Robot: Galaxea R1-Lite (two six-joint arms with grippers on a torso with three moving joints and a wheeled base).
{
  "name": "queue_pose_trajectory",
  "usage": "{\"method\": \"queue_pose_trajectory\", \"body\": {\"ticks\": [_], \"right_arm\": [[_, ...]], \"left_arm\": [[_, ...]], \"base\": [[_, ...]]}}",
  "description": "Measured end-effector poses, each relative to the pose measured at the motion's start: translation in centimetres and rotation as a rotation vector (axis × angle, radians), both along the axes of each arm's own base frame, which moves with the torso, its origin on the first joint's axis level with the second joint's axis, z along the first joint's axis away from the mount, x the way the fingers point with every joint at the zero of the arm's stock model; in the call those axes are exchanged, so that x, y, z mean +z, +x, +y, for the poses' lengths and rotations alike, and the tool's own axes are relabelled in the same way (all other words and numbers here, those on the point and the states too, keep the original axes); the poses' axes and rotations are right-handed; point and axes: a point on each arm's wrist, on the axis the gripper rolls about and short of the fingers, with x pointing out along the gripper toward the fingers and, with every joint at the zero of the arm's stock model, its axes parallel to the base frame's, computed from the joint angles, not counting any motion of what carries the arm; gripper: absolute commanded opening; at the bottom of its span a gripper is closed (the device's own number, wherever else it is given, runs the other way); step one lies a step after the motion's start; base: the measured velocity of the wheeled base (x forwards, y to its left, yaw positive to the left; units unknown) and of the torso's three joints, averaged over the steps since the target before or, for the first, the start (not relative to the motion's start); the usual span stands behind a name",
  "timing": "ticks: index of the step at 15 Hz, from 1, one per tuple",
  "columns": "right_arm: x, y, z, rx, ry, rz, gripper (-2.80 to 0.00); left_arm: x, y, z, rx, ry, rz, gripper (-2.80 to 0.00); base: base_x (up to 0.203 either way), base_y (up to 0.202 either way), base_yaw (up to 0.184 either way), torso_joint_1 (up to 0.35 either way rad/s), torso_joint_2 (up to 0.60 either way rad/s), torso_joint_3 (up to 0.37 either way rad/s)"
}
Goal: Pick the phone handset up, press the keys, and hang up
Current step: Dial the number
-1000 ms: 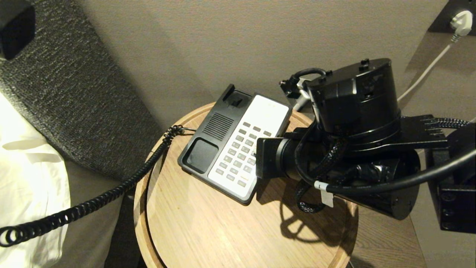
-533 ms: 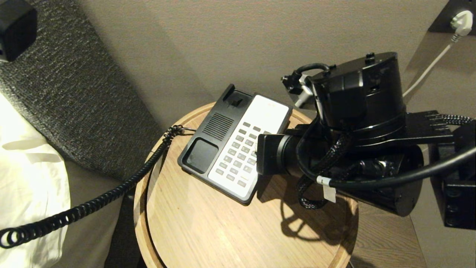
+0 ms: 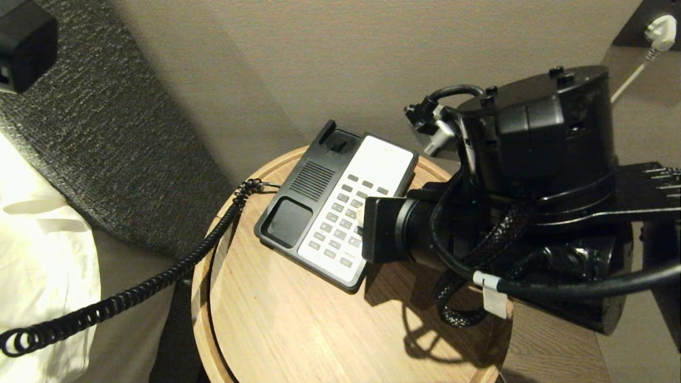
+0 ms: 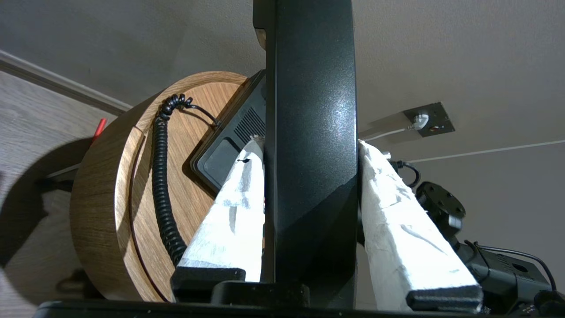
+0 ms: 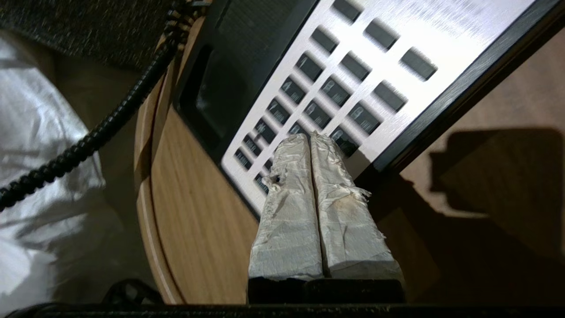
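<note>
left gripper [image 4: 311,148] clamps the phone handset [image 4: 311,132] between its two wrapped fingers [image 4: 234,212], held off to the side of the phone base [image 3: 335,207], while right gripper [image 5: 310,138], fingers pressed together and empty, tips over the base's keypad [image 5: 335,92].

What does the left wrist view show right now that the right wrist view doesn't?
Only the left wrist view: the phone handset clamped between the left hand's wrapped fingers, held off the base, and a wall socket.
Only the right wrist view: the right hand, fingers shut together, tips at the lower keys.
Both: the phone base, the coiled cord and the round wooden table.
</note>
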Motion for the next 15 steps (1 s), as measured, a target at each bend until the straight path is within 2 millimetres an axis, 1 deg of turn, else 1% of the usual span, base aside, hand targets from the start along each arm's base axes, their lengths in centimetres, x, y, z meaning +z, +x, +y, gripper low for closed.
{"method": "queue_pose_trajectory", "body": {"ticks": [5, 10, 15], "right_arm": [[-1.2, -1.2, 0.7, 0.044, -0.041, 0.026, -2.8], [-1.7, -1.3, 0.8, 0.038, -0.069, 0.027, -2.8], [-1.6, -0.9, 0.8, 0.024, -0.066, 0.019, -2.8]], "left_arm": [[0.0, -0.1, 0.1, -0.003, -0.001, -0.002, -2.8], [0.0, -0.1, 0.1, -0.001, -0.002, -0.002, -2.8], [-0.1, -0.1, 0.1, -0.001, 0.0, 0.0, -2.8]], "base": [[0.0, 0.0, 0.0, 0.0, 0.0, 0.0], [0.0, 0.0, 0.0, 0.0, 0.0, 0.0], [0.0, 0.0, 0.0, 0.0, 0.0, 0.0]]}}
